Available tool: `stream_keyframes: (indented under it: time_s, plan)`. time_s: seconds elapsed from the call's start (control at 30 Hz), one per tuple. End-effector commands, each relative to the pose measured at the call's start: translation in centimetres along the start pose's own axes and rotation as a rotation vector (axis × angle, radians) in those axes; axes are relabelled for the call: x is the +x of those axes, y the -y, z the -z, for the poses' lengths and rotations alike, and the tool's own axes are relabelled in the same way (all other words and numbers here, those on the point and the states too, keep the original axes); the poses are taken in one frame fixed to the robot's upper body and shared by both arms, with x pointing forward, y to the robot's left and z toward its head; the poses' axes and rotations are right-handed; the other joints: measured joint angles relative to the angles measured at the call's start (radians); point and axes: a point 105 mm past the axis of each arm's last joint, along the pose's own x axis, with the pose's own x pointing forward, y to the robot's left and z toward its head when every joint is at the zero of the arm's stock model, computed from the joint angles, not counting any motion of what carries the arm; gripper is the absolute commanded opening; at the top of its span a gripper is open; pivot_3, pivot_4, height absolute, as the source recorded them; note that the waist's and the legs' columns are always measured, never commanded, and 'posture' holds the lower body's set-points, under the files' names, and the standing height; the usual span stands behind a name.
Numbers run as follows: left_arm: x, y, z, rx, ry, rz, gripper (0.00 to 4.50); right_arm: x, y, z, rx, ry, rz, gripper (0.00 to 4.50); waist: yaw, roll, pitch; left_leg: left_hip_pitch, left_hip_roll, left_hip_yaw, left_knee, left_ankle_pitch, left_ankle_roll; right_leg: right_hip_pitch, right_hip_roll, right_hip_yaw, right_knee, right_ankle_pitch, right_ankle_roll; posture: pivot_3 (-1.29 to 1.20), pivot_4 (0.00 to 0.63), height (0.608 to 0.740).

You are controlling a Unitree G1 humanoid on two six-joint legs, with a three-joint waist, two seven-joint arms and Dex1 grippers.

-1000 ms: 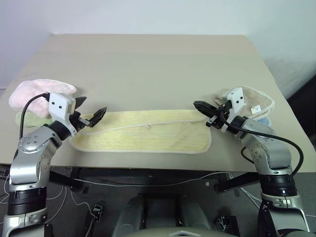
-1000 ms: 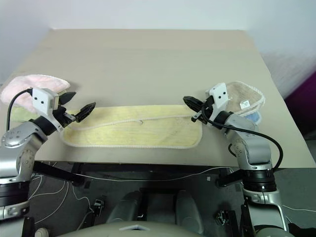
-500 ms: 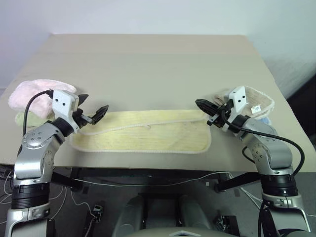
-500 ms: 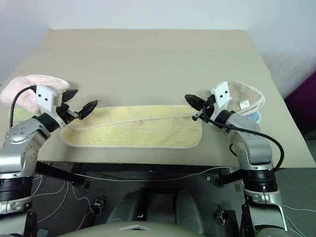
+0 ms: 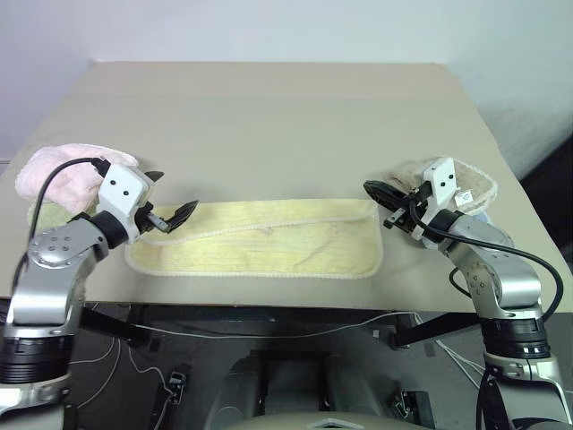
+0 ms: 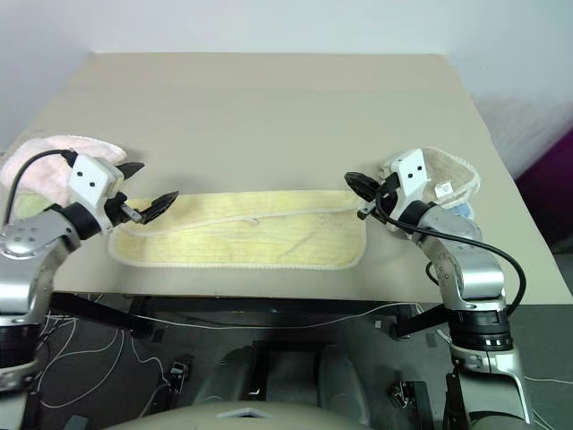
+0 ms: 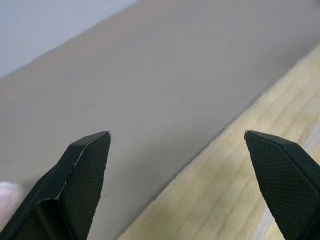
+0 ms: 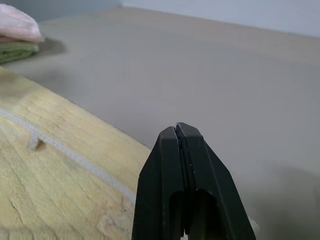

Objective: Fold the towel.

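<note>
The towel [image 5: 260,246], pale yellow with a cream hem, lies flat as a long strip along the table's front edge. My left gripper [image 5: 172,195] hangs open just over the towel's left end, with nothing between its fingers [image 7: 85,170]. The left wrist view shows the towel's edge [image 7: 240,195] below the open jaws. At the towel's far right corner my right gripper [image 5: 372,188] is shut on nothing. In the right wrist view its closed tip [image 8: 180,127] sits over bare table, just right of the towel [image 8: 50,170] and its hem.
A pink fluffy towel [image 5: 63,170] rests on a green one [image 5: 45,215] at the table's left edge. A beige folded towel [image 5: 466,184] with a white label lies at the right edge, behind my right wrist. The table [image 5: 269,116] reaches far back.
My left wrist has rolled and its elbow has swung outward, while the gripper stays open over the towel's left end. The right gripper stays shut and in about the same place. The towel has not moved.
</note>
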Motion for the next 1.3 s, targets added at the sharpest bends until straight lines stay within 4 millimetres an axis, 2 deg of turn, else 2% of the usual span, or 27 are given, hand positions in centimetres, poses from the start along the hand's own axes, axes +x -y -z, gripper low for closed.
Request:
stream_keyframes:
  time_s: [0.03, 0.23, 0.53, 0.77, 0.97, 1.1, 1.2, 1.3]
  plan:
    - [-1.5, 0.8, 0.4, 0.222, -0.107, 0.139, 4.49, 0.0, -0.3, -1.5, -0.043, 0.032, -0.014, 0.0, -0.006, 0.0, 0.0, 0.0, 0.0, 0.0, 0.0, 0.0, 0.0, 0.0, 0.0, 0.0, 0.0, 0.0, 0.0, 0.0, 0.15, 0.74]
    - [-3.6, 0.6, 1.9, 0.412, -0.292, 0.259, 4.49, 0.4, 0.3, -1.8, -0.055, 0.028, -0.013, 0.0, -0.003, 0.002, 0.001, 0.001, 0.0, 0.001, -0.002, 0.0, 0.0, 0.0, -0.001, 0.001, -0.001, 0.0, 0.0, 0.0, 0.15, 0.74]
    - [-4.3, 0.4, 2.9, 0.516, -0.426, 0.324, 4.49, 1.0, -0.1, -1.8, -0.057, 0.022, -0.035, 0.0, -0.001, 0.003, 0.002, 0.0, 0.0, 0.001, -0.002, 0.0, 0.0, 0.0, -0.001, 0.0, -0.002, 0.0, 0.0, 0.0, 0.15, 0.74]
    - [-3.2, -0.3, 4.0, 0.573, -0.472, 0.314, 4.49, 1.0, -0.1, -1.7, -0.058, 0.019, -0.034, 0.0, -0.002, 0.003, 0.002, 0.0, 0.0, 0.001, -0.002, 0.0, 0.0, 0.0, 0.0, 0.0, -0.001, 0.0, 0.0, 0.0, 0.15, 0.74]
    - [-2.1, 0.1, 5.3, 0.597, -0.488, 0.351, 4.49, 0.9, 0.0, -1.8, -0.059, 0.024, -0.024, 0.0, -0.002, 0.003, 0.002, 0.0, 0.0, 0.001, -0.002, 0.0, 0.0, 0.0, 0.0, 0.0, -0.001, 0.0, 0.0, 0.0, 0.15, 0.74]
    - [-1.1, 0.1, 5.4, 0.593, -0.464, 0.346, 4.49, 0.7, 0.1, -1.8, -0.061, 0.024, -0.018, 0.0, -0.002, 0.003, 0.002, 0.0, 0.0, 0.001, -0.001, 0.0, 0.0, 0.0, 0.001, 0.0, 0.0, 0.0, 0.0, 0.0, 0.15, 0.74]
    - [-0.2, 0.2, 5.1, 0.616, -0.424, 0.338, 3.89, 0.7, 0.2, -1.9, -0.063, 0.026, -0.013, 0.0, -0.001, 0.003, 0.002, 0.0, 0.0, 0.001, -0.001, 0.0, 0.0, 0.0, 0.001, 0.0, 0.0, 0.0, 0.0, 0.0, 0.15, 0.74]
    - [0.3, 0.2, 4.9, 0.618, -0.405, 0.334, 2.87, 0.6, 0.3, -2.0, -0.066, 0.028, -0.008, 0.0, -0.001, 0.003, 0.002, 0.0, 0.0, 0.001, -0.001, 0.0, 0.0, 0.0, 0.002, 0.0, 0.0, 0.0, 0.0, 0.0, 0.15, 0.74]
